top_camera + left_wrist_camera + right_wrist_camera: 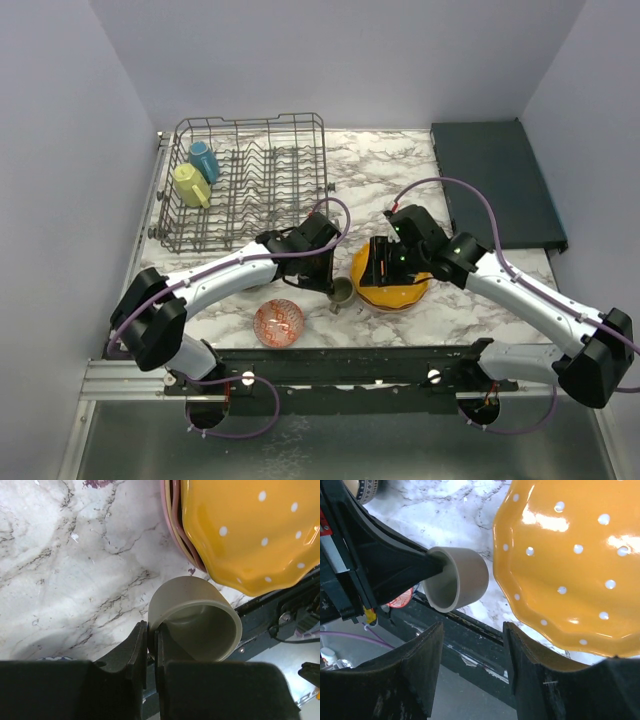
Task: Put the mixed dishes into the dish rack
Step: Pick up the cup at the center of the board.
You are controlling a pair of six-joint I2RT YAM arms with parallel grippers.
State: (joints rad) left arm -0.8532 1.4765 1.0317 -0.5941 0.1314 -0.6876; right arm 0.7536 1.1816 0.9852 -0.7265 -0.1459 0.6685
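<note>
Left pincer (151,631) tight on grey cup (200,611)

Small grey cup (200,611), rim pinched in the left hand (151,642), just beside the orange dotted plate (250,530) atop pink plates (171,522).

Lab booth: plain walls (330,50), marble-print tabletop (400,170)

Orange white-dotted plate (570,570), grey cup (195,615)
</note>
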